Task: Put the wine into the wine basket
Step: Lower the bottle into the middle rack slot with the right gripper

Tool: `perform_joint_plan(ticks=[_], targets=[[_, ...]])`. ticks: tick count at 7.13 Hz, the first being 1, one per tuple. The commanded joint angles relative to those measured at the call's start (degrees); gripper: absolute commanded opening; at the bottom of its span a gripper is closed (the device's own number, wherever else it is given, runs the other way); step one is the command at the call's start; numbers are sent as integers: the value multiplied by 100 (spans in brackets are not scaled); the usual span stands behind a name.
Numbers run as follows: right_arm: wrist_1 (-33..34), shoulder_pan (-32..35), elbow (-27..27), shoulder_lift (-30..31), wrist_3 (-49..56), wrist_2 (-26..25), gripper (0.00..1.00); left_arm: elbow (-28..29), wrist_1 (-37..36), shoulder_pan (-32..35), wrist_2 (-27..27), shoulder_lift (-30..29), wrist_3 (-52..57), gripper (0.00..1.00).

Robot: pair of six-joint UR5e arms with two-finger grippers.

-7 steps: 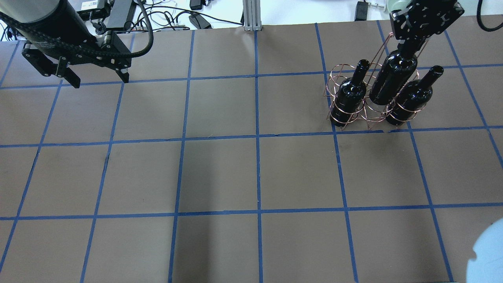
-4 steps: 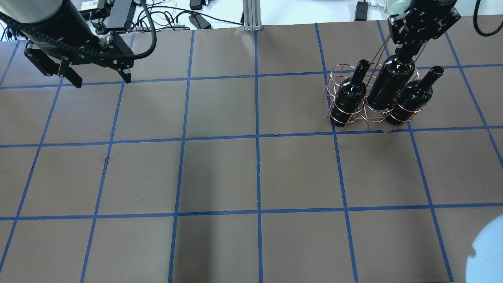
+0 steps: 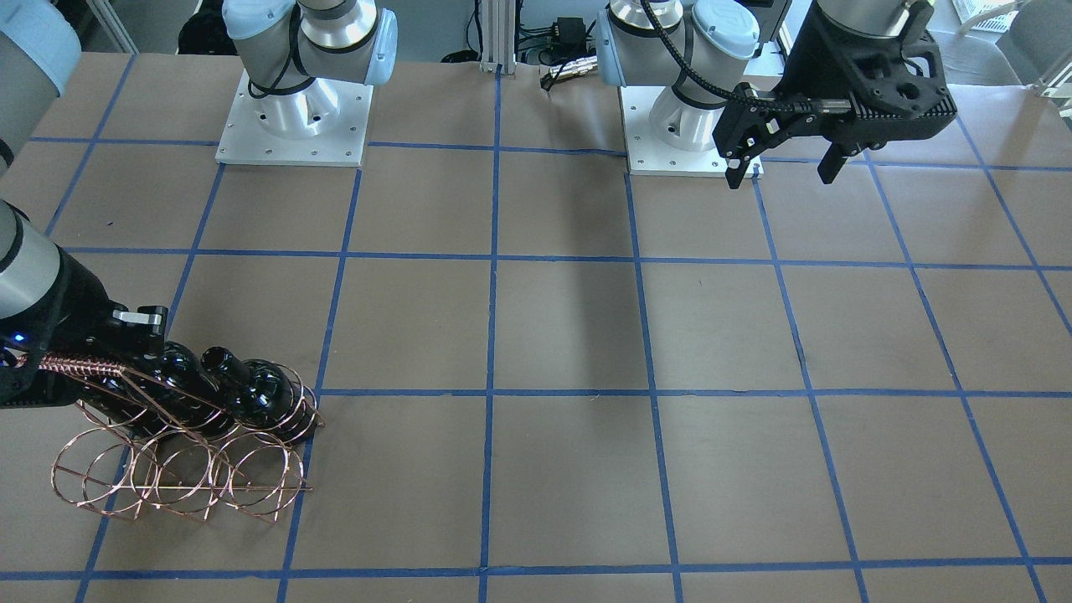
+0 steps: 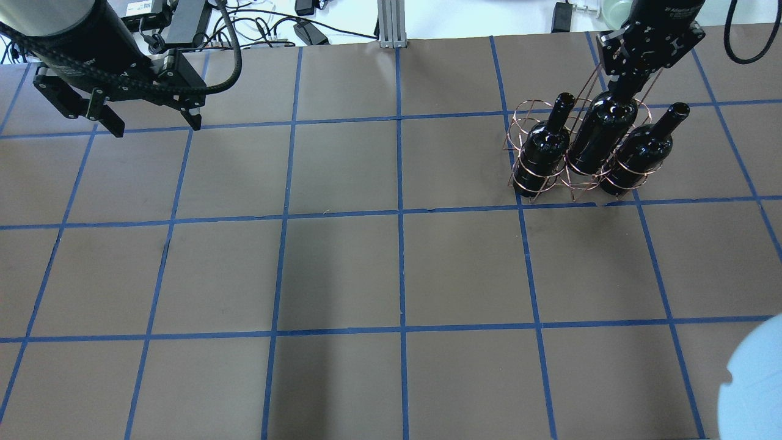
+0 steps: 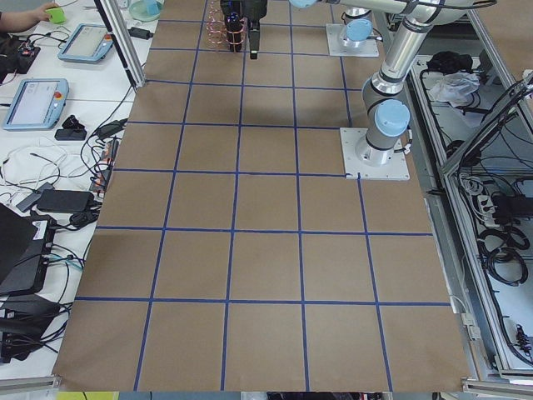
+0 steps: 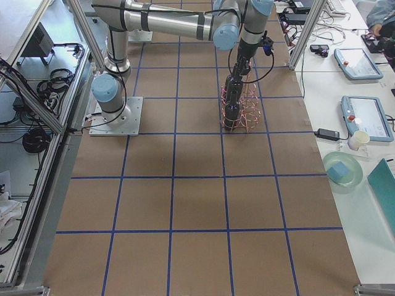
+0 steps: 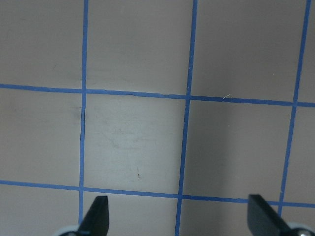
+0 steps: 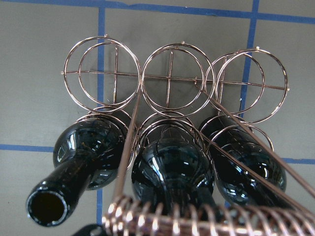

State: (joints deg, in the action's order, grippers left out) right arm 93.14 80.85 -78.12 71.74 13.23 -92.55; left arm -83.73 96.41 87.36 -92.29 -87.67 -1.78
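Observation:
The copper wire wine basket [image 4: 544, 177] stands at the far right of the table. Three dark glass bottles stand in its front rings. My right gripper [image 4: 624, 85] is shut on the neck of the middle wine bottle [image 4: 602, 137], which sits low in the middle ring. The other two bottles [image 4: 540, 153] [image 4: 638, 156] stand on either side, untouched. In the right wrist view the middle bottle [image 8: 172, 172] is under the woven handle [image 8: 206, 221], and the back rings [image 8: 170, 78] are empty. My left gripper [image 4: 156, 125] is open and empty at the far left; it also shows in the left wrist view [image 7: 178, 219].
The brown table has a blue tape grid [image 4: 400, 214]. The two arm bases [image 3: 293, 117] [image 3: 678, 117] stand at the robot's side. Cables and a metal post [image 4: 391, 24] lie beyond the far edge. A pale blue blurred object [image 4: 754, 385] covers the overhead view's lower right corner.
My right gripper has moved down with the middle bottle, which now sits deeper in its ring. The left gripper has barely shifted and stays open.

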Motion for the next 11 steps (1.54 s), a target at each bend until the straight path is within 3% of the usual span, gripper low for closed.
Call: perform_joint_plan(ticks=[1,2,4,8,11], targets=[[160,1,-150,-20,4,0,38,-3,-17,-9,-16,30,-7,100],[151,1,-150,33,-5,-9,97,-3,9,9,9,48,-7,100],[29,18,-142,478,-5,-71,100,-21,44,9,10,57,-7,100],[-1243,289,-141,1920,-240,-70,100,-65,44,9,54,57,-16,100],[-819,677,-843,2133,-1033,-44,100,-56,122,9,44,65,-16,100]])
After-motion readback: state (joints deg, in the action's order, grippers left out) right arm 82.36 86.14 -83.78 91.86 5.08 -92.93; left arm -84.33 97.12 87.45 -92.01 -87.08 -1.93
